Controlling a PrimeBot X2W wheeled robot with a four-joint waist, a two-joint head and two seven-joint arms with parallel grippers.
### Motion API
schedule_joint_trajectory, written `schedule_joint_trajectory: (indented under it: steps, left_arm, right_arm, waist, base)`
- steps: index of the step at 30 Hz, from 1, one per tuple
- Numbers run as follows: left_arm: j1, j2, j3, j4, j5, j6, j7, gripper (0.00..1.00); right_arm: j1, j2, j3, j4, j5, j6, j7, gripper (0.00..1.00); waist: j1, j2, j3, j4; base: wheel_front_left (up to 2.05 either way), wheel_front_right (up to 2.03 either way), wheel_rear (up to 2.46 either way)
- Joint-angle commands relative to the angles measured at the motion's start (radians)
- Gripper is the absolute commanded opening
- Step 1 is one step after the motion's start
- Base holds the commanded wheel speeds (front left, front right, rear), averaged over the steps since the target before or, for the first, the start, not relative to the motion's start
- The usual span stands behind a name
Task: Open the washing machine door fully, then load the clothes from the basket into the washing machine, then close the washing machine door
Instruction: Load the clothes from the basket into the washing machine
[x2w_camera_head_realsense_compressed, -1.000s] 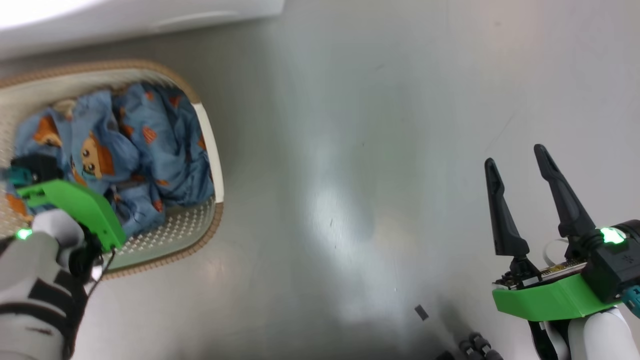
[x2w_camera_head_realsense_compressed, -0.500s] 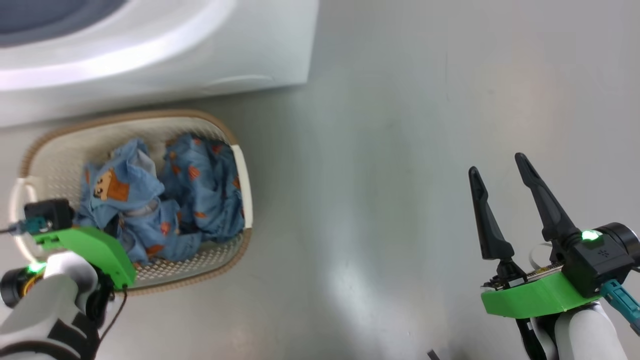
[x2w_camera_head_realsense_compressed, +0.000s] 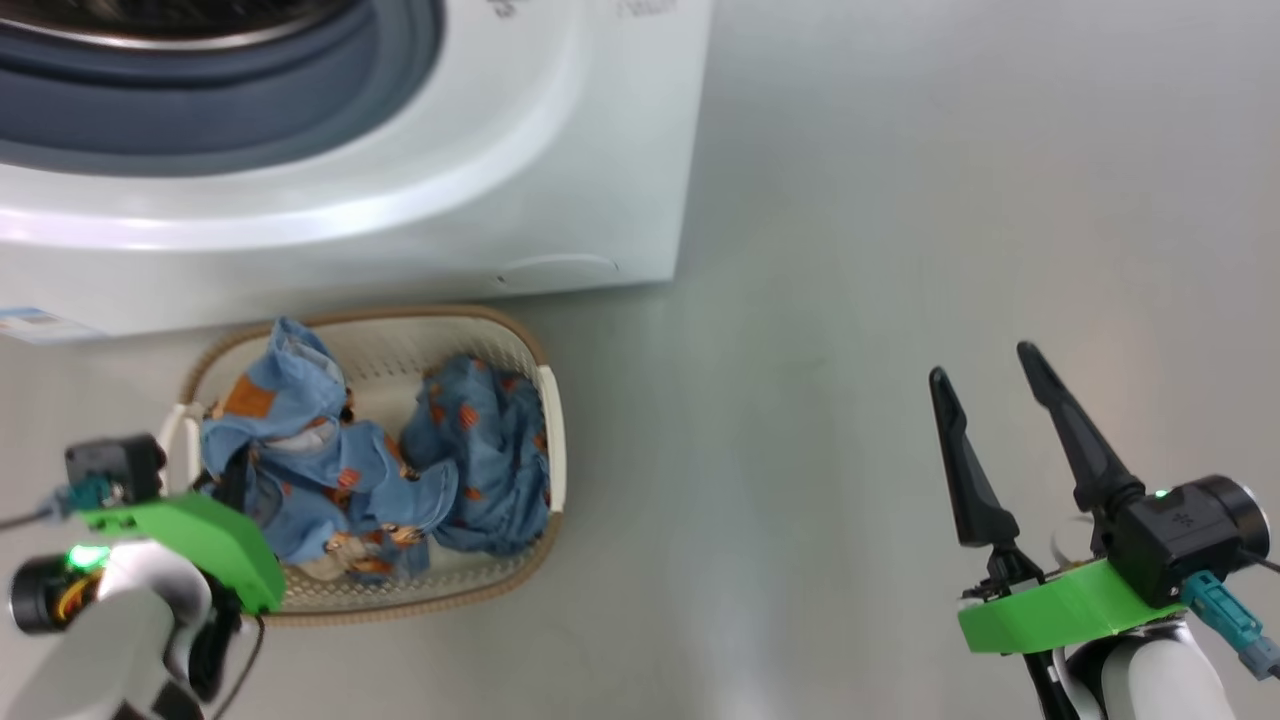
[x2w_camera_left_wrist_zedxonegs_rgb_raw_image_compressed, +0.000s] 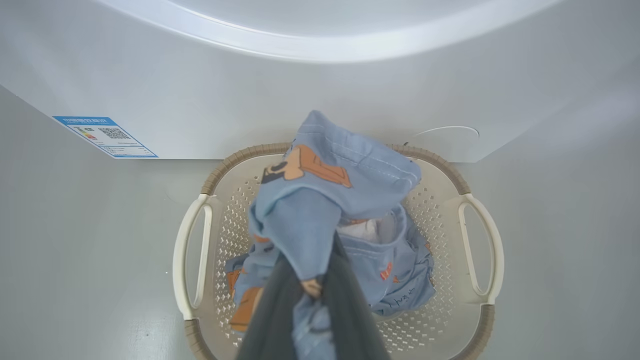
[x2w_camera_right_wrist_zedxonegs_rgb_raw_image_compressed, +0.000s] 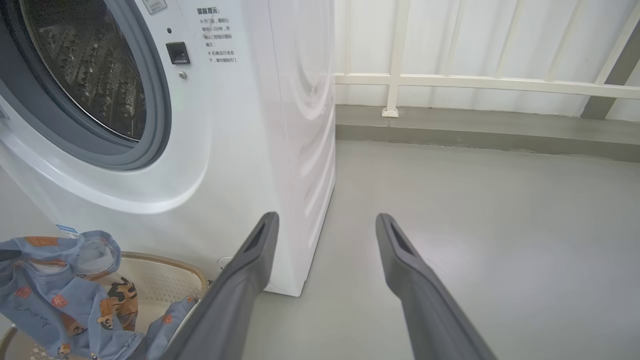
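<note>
The left gripper (x2w_camera_left_wrist_zedxonegs_rgb_raw_image_compressed: 312, 285) is clamped on a fold of the clothes (x2w_camera_left_wrist_zedxonegs_rgb_raw_image_compressed: 325, 170), its two dark fingers pressed together with blue fabric pinched between them and draped over their tips. The gripped part hangs above the left half of the basket (x2w_camera_left_wrist_zedxonegs_rgb_raw_image_compressed: 480, 245), while the rest of the bundle lies inside, one lump heaped at the right end. The held fabric runs from the gripper down into the basket. The basket sits on the floor just in front of the washing machine (x2w_camera_head_realsense_compressed: 560, 150), its long axis running left to right along the machine's front, one handle at each end.

The right gripper (x2w_camera_head_realsense_compressed: 980, 360) hangs over bare floor well to the right of the basket, fingers apart and holding nothing, pointing far.

A blue label sticker (x2w_camera_left_wrist_zedxonegs_rgb_raw_image_compressed: 105, 136) with a QR code is stuck low on the left of the machine's front; its print is too small to read. Small lines of Chinese characters (x2w_camera_right_wrist_zedxonegs_rgb_raw_image_compressed: 216, 35) stand right of the steel drum (x2w_camera_right_wrist_zedxonegs_rgb_raw_image_compressed: 85, 70), also too small to read.
</note>
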Motion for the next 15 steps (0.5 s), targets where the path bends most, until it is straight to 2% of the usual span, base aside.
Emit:
schedule_joint_trajectory:
  steps: [1, 7, 15]
  left_arm:
    - [0.041, 0.055, 0.049, -0.039, 0.023, 0.016, -0.013, 0.00]
    - [0.192, 0.055, 0.194, -0.282, 0.143, 0.064, -0.014, 0.00]
    - [0.380, 0.012, 0.346, -0.525, 0.261, 0.056, -0.014, 0.00]
  right_arm:
    - [0.019, -0.003, 0.023, -0.017, 0.010, 0.002, 0.005, 1.00]
    - [0.040, -0.003, 0.022, 0.001, 0.017, 0.002, 0.008, 1.00]
    - [0.069, -0.003, 0.018, 0.021, 0.036, 0.002, 0.002, 1.00]
  waist:
    - [0.0000, 0.0000, -0.066, 0.037]
    - [0.0000, 0.0000, -0.136, 0.063]
    - [0.0000, 0.0000, -0.228, 0.086]
  base:
    - [0.00, 0.00, 0.00]
    - [0.00, 0.00, 0.00]
    - [0.00, 0.00, 0.00]
